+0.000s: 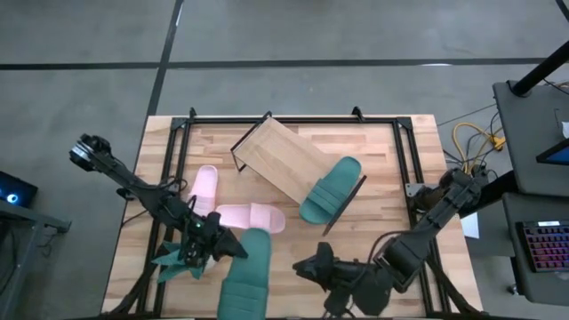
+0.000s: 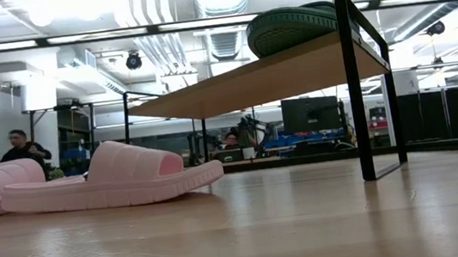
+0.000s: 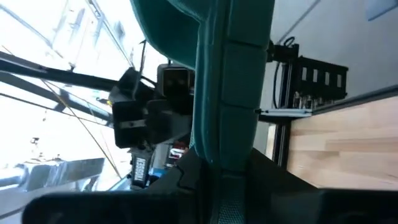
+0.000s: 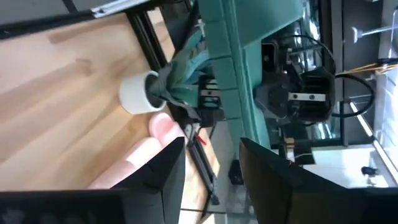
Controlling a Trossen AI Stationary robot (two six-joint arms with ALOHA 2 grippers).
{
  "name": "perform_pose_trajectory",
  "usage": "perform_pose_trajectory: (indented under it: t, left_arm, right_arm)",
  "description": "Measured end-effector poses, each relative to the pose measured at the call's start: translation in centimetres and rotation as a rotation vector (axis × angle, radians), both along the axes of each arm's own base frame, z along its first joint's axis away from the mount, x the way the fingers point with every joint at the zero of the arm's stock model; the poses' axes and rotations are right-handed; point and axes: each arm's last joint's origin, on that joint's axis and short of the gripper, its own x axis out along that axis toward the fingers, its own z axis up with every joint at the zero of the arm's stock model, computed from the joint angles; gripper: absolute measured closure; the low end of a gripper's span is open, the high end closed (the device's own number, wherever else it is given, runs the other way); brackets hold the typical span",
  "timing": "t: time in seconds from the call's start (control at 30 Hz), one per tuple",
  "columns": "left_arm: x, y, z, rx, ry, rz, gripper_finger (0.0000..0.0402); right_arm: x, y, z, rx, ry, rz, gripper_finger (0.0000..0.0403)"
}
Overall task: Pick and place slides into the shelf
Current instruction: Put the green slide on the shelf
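My left gripper (image 1: 222, 245) is shut on a dark green slide (image 1: 245, 276) near the table's near edge. It shows edge-on in the left wrist view (image 3: 227, 93). My right gripper (image 1: 307, 267) hovers open just right of that slide, its fingers (image 4: 165, 177) with nothing between them. A second green slide (image 1: 331, 189) lies sole down on the shelf (image 1: 280, 160), which stands askew mid-table on black legs (image 2: 354, 88). Two pink slides (image 1: 204, 188) (image 1: 252, 216) lie sole down on the table left of the shelf. My left gripper pinches the green slide between its two fingers at the side rim of its far end (image 3: 217, 155). The fingers come about level from the table's left. The slide lies roughly flat in the hold, and the low view shows none of it on the table.
A green toy plant in a white pot (image 4: 140, 93) lies by the near left edge, under my left arm (image 1: 178, 262). A black frame (image 1: 293, 118) runs around the tabletop. Bare wood lies between the shelf and the near right corner (image 1: 391, 213).
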Motion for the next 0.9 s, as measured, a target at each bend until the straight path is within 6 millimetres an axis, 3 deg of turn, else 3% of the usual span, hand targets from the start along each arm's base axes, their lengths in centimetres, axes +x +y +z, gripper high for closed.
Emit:
perform_pose_trajectory:
  t: [0.27, 0.6, 0.9]
  left_arm:
    - [0.7, -0.2, -0.1, -0.009, -0.030, 0.009, 0.0358]
    - [0.9, -0.3, -0.2, -0.017, -0.041, 0.010, 0.0359]
    - [1.3, -0.6, 0.0, -0.024, -0.052, 0.012, 0.0359]
  right_arm:
    - [1.3, -1.3, 0.6, -0.075, -0.007, 0.094, 0.0249]
    - [3.2, -3.4, 0.6, -0.082, 0.001, 0.126, 0.0169]
    - [4.1, -4.2, 1.2, -0.025, -0.051, 0.148, 0.0165]
